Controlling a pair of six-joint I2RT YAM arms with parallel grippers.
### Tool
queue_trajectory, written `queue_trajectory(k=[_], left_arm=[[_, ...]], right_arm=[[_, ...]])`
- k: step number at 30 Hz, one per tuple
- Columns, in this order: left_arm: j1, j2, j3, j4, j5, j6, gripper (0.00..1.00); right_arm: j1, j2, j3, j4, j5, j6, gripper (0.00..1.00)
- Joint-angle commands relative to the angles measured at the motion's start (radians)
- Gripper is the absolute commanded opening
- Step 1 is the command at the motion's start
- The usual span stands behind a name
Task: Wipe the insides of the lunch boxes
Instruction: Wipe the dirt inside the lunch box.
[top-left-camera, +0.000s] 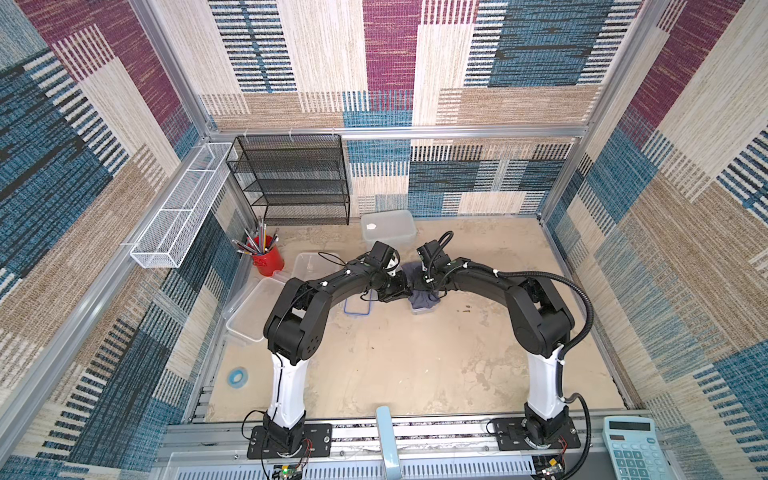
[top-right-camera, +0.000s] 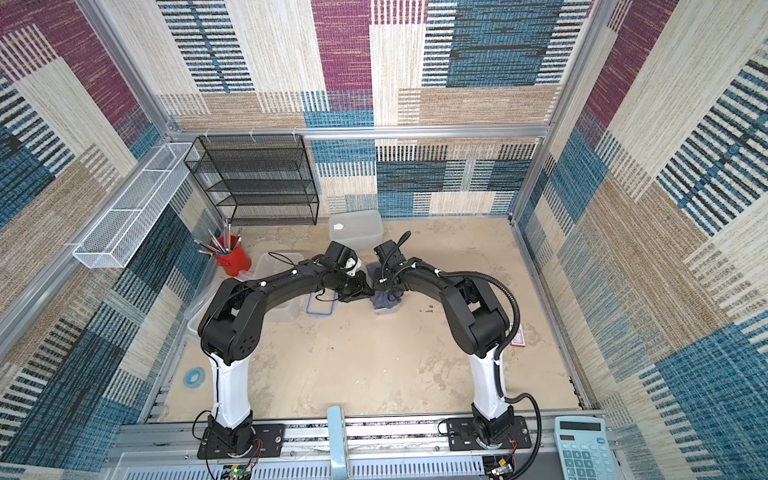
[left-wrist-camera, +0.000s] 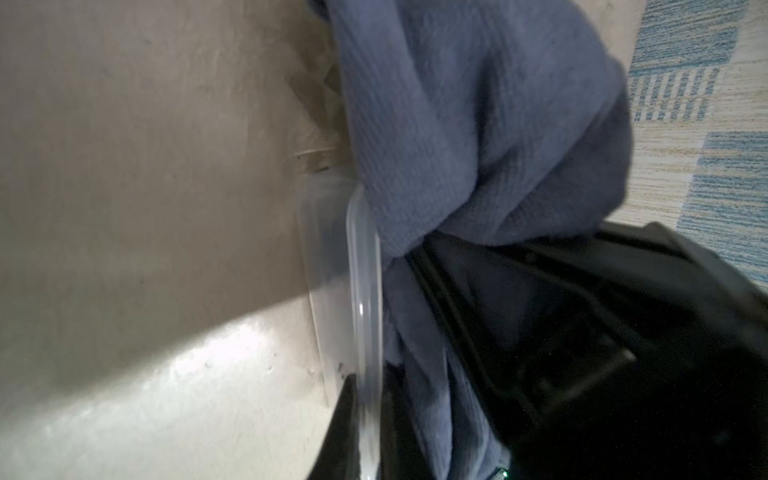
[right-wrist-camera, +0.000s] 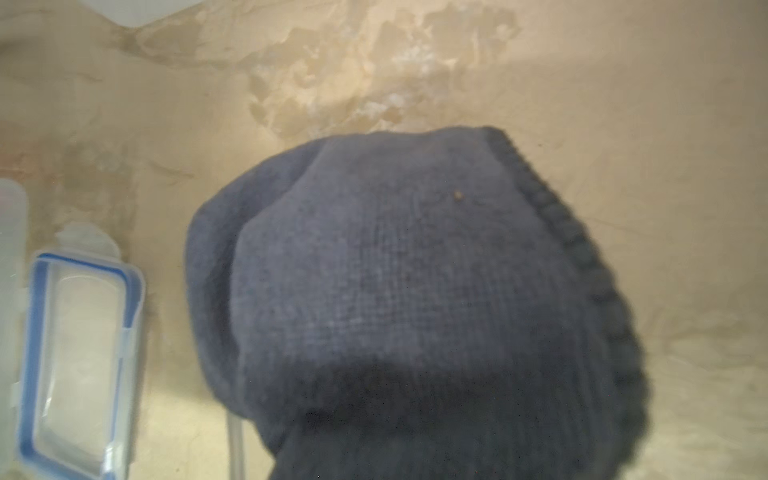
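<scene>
In both top views the arms arch inward and meet, wrists bent down, over the small lunch box (top-left-camera: 423, 311), which sits directly beneath the right claw (top-left-camera: 425, 287). The left claw (top-left-camera: 402, 289) presses in beside it, likely steadying it for wiping. The left wrist view shows the box's clear rim pinched in the nearly closed left claw, with the cloth (left-wrist-camera: 478, 137) bulging just beyond. In the right wrist view the cloth wraps the closed right claw, hiding its tips, and the blue-rimmed lid (right-wrist-camera: 79, 361) lies apart.
</scene>
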Motion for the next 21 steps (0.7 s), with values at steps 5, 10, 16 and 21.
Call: queue_trajectory(k=[5,10,16,21], left_arm=[[-0.002,-0.035,0.032,-0.187,0.016,0.029,0.0],[0.012,-0.009,0.09,-0.219,-0.018,0.052,0.0],[0.021,0.032,0.152,-0.223,-0.019,0.073,0.0],[0.02,0.064,0.174,-0.22,-0.002,0.071,0.0]], right_arm=[[0.033,0.025,-0.007,-0.165,0.398,-0.105,0.0],[0.09,-0.005,-0.048,-0.253,0.271,-0.198,0.0],[0.1,-0.073,-0.157,-0.203,-0.175,-0.291,0.0],[0.1,-0.084,-0.193,-0.094,-0.458,-0.29,0.0]])
